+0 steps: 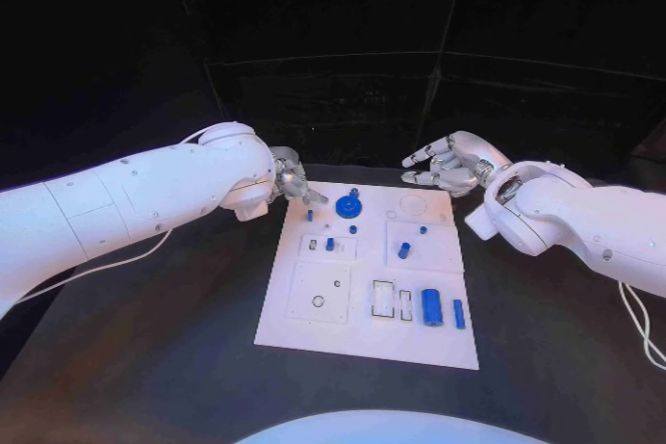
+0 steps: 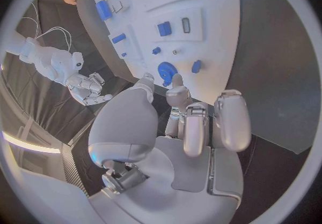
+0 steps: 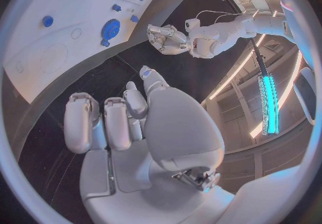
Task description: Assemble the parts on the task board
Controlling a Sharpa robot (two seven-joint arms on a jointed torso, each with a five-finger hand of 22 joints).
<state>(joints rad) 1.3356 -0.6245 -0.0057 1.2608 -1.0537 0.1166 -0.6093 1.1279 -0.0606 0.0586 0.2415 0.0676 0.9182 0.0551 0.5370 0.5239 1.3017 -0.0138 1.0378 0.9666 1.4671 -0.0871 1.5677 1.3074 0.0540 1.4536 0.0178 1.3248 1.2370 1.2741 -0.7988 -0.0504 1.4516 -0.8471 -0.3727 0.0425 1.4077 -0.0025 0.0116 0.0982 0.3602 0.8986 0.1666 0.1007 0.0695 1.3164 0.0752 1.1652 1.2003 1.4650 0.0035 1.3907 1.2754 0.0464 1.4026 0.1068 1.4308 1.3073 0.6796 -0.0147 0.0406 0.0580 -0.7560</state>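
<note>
The white task board [image 1: 364,343] lies in the middle of the black table. A round blue disc [image 1: 347,208] sits near the board's far edge, with small blue pegs [image 1: 308,214] beside and in front of it. A blue cylinder [image 1: 432,307] and a thin blue bar [image 1: 458,313] lie at the near right. My left hand [image 1: 292,179] hovers at the board's far left corner, fingers loosely apart and holding nothing. Its fingertips [image 2: 177,80] are close to the blue disc [image 2: 166,69]. My right hand [image 1: 451,165] hangs beyond the far right corner, empty, with fingers loosely curved.
Rectangular recesses [image 1: 382,299] and a square plate with a hole [image 1: 320,292] mark the board's near half. Bare black table surrounds the board. A cable [image 1: 641,319] trails beside my right arm. The right wrist view shows the left hand [image 3: 168,39] past the board [image 3: 40,68].
</note>
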